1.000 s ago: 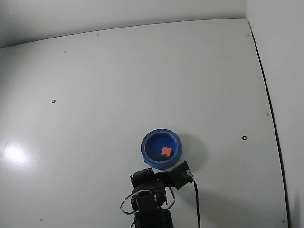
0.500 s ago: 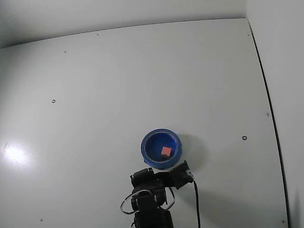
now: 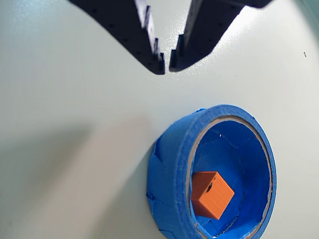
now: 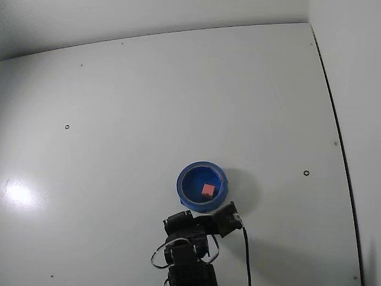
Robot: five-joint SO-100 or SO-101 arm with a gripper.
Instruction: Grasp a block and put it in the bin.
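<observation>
- Inside the small round blue bin (image 3: 172,174) with its thick, tape-like rim lies the little orange-red cube block (image 3: 211,194), resting on the bin's floor toward the lower side in the wrist view; the fixed view shows the block (image 4: 208,190) as a small pink-orange square near the middle of the bin (image 4: 182,179).
- Above the bin in the wrist view, the black two-finger gripper (image 3: 167,63) enters from the top edge, its jaws nearly together with only a thin slit between the tips, gripping nothing and clear of the bin's rim.
- Below the bin in the fixed view, the folded black arm (image 4: 190,238) sits just beside it, a black cable (image 4: 246,256) trailing toward the bottom edge.
- Around them the plain white table (image 4: 178,101) carries only a few tiny dark marks and a bright glare spot at the left; nothing lies between gripper and bin.
</observation>
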